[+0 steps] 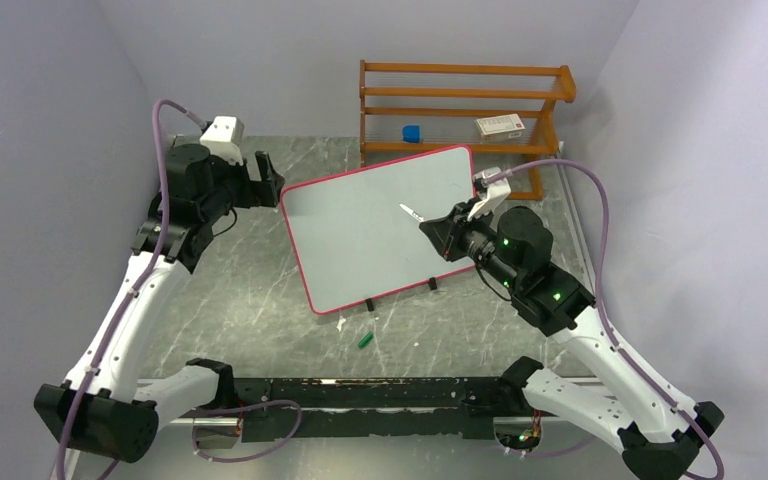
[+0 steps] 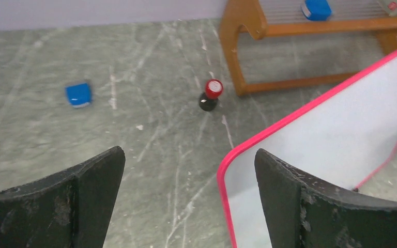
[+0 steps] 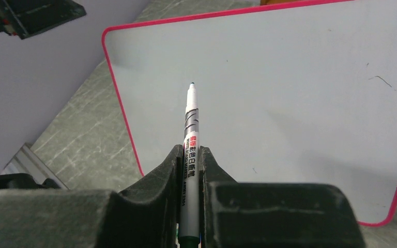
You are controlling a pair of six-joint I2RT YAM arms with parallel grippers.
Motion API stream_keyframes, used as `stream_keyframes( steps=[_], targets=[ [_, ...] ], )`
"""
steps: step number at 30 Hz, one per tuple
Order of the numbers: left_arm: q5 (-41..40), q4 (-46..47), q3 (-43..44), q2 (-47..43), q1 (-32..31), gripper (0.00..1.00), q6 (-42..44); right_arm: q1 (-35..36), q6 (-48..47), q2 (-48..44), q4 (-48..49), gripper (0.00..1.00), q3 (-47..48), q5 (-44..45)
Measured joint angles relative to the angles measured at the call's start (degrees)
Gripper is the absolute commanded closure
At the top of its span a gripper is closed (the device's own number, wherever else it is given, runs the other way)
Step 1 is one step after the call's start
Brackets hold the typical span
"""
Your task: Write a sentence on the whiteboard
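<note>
The whiteboard (image 1: 360, 250), white with a thin pink-red frame, stands skewed, leaning back, on the grey table. Its surface (image 3: 289, 103) is blank apart from a few faint specks. My right gripper (image 1: 436, 228) hovers in front of the board's right half, shut on a white marker (image 3: 191, 124) whose uncapped dark tip points at the board's middle. Whether the tip touches the surface I cannot tell. My left gripper (image 1: 272, 182) stands wide open and empty at the board's top left corner (image 2: 227, 170), which shows between its fingers (image 2: 188, 155).
A wooden rack (image 1: 460, 110) stands behind the board, holding a blue block (image 1: 412, 132) and a white box (image 1: 500, 125). A green cap (image 1: 366, 340) lies near the board's front edge. A blue cube (image 2: 78, 95) and a red-topped black stamp (image 2: 210, 95) sit on the table.
</note>
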Motion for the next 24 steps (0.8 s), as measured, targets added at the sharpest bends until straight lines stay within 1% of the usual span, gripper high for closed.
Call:
stream_keyframes(
  steps=[5,11,13,15,19,24],
  targets=[
    [17.9,7.2,-8.2,0.0,8.5,0.02,-1.4,0.0,-1.5,1.1,-0.1,1.0,1.4,-2.1],
    [34.1,18.2,-14.5,1.0,14.8,0.02,-3.5,0.0,-3.3,2.3,0.0,1.0,2.5,-4.4],
    [40.2,23.5,-16.1,2.4,17.2,0.07,-6.1,0.0,-3.9,2.6,0.0,1.0,2.5,-5.0],
    [45.9,29.2,-16.9,5.1,19.1,0.1,-9.6,0.0,-4.3,3.0,0.0,1.0,2.5,-5.7],
    [55.4,38.1,-17.2,12.4,20.7,0.16,-15.3,0.0,-4.9,3.9,0.4,1.0,2.5,-6.5],
    [62.7,44.7,-17.6,16.7,20.3,0.19,-20.3,0.6,-5.3,5.2,1.3,1.0,2.5,-7.1]
  ],
)
